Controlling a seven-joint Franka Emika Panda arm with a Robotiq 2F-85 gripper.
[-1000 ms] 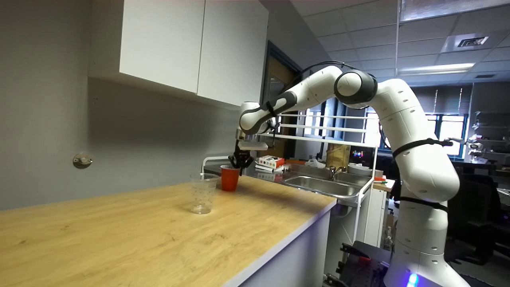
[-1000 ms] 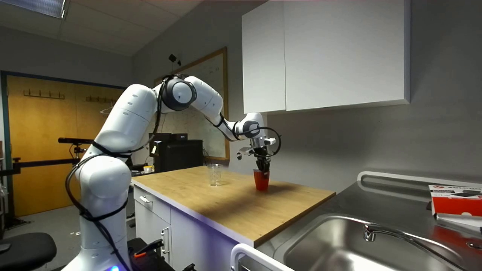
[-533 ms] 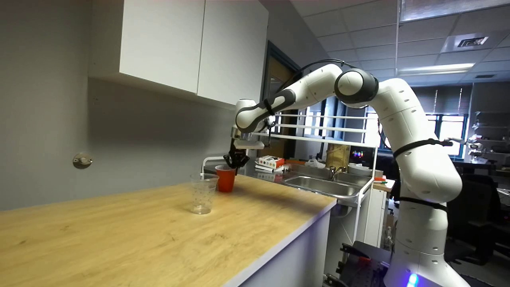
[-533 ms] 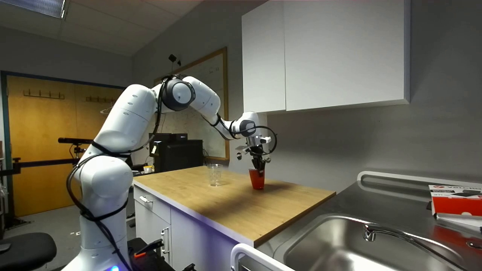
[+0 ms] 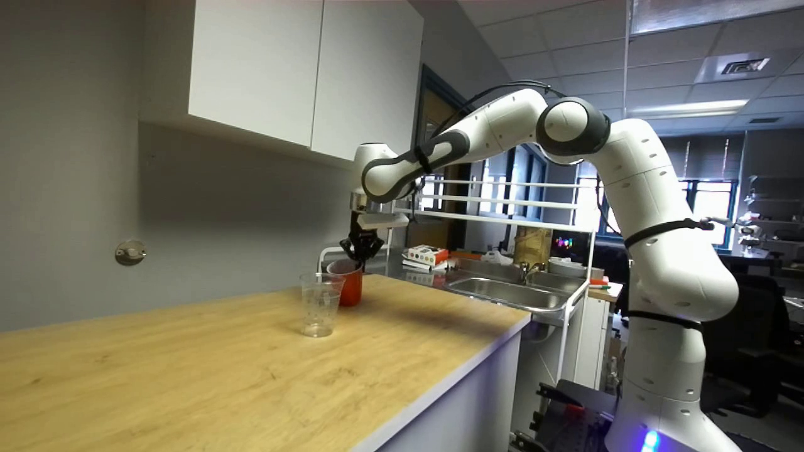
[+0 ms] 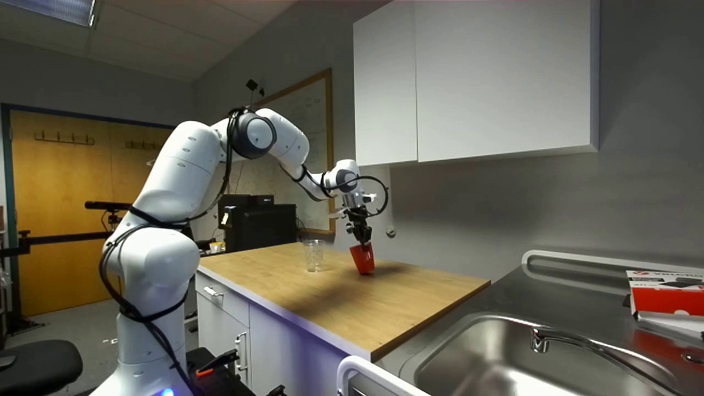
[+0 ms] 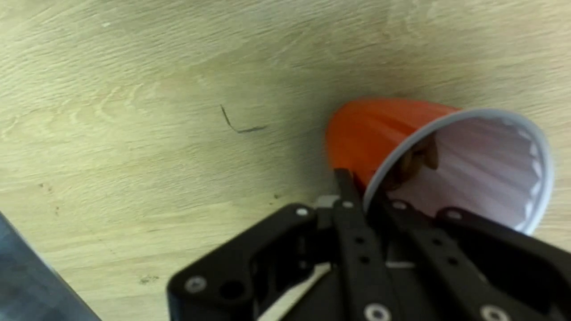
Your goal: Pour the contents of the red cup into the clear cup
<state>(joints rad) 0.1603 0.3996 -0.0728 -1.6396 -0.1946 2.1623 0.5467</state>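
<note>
And the red cup (image 6: pixel 363 261) is held tilted, its wall pinched by the gripper (image 7: pixel 362 189), brown bits (image 7: pixel 412 165) glimpsed inside! Nearby, the clear cup (image 5: pixel 319 307) is seen standing upright on the wooden counter (image 5: pixel 207 376).

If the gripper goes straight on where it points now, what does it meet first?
Probably the wooden countertop, under the red cup the gripper holds; any gap between is hard to judge.
</note>
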